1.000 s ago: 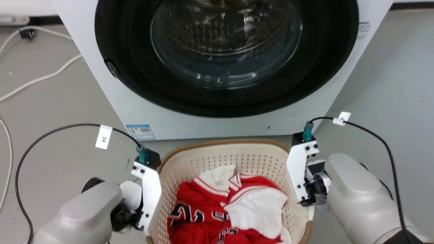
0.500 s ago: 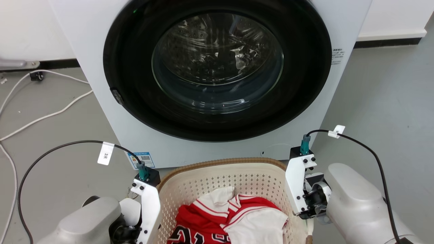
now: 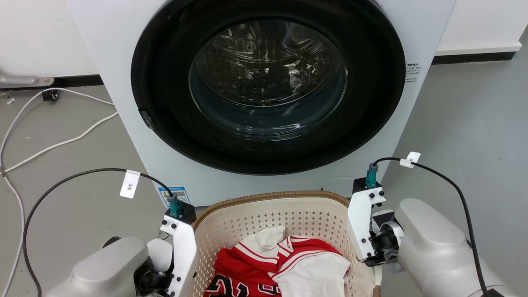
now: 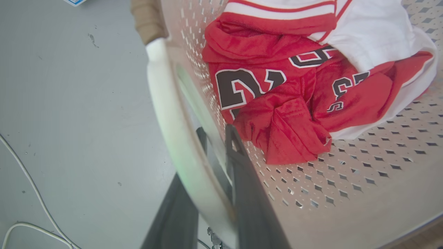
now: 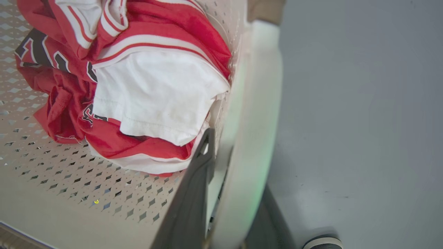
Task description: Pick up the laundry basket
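Observation:
The laundry basket (image 3: 272,196), cream and perforated with a brown woven rim, sits low in the head view between my two wrists, just in front of the washing machine. Crumpled red and white clothes (image 3: 284,264) lie inside it. In the left wrist view my left gripper (image 4: 216,135) is shut on the basket's white side handle (image 4: 166,114), one dark finger inside the wall and one outside. My right gripper (image 5: 235,155) is shut the same way on the opposite white handle (image 5: 256,103). The fingertips on the outer sides are hidden behind the handles.
A white front-loading washing machine (image 3: 103,62) with its round dark door (image 3: 268,86) shut stands directly behind the basket. White cables (image 3: 62,142) trail over the grey floor at the left. Bare grey floor (image 3: 474,123) lies to the right.
The whole head picture has shifted down, so the camera has moved. Both grippers keep hold of the handles, and the basket's rim sits a little higher against the washer's front.

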Robot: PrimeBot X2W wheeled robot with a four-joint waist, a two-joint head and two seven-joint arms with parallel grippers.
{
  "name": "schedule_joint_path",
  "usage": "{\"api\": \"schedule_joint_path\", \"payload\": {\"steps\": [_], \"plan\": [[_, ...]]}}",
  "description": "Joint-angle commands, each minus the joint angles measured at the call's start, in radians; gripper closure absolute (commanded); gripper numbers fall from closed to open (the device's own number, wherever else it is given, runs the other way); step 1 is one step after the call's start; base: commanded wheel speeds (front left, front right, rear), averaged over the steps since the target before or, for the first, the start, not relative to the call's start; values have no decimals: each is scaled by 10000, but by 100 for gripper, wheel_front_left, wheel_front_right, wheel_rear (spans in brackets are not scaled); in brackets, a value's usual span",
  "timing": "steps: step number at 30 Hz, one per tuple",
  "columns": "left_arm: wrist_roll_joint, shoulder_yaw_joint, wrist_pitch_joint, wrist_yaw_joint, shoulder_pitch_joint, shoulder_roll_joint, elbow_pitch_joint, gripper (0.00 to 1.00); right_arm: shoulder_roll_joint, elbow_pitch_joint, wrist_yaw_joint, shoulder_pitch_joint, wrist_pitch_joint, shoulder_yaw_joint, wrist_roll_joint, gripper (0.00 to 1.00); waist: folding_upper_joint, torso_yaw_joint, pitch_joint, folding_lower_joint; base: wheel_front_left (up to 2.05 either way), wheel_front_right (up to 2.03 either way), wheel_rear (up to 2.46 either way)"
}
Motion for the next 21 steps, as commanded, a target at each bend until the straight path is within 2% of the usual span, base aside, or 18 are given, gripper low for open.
{"api": "schedule_joint_path", "payload": {"steps": [1, 21], "plan": [[-38, -89, 88, -203, -28, -166, -219, 100, 81, -105, 31, -228, -149, 21, 85, 100, -1, -6, 12, 1, 0, 0, 0], [44, -89, -247, -205, -155, -274, -147, 100, 117, 257, 33, -493, -537, 253, 313, 100, -1, -26, 55, 1, 0, 0, 0]]}}
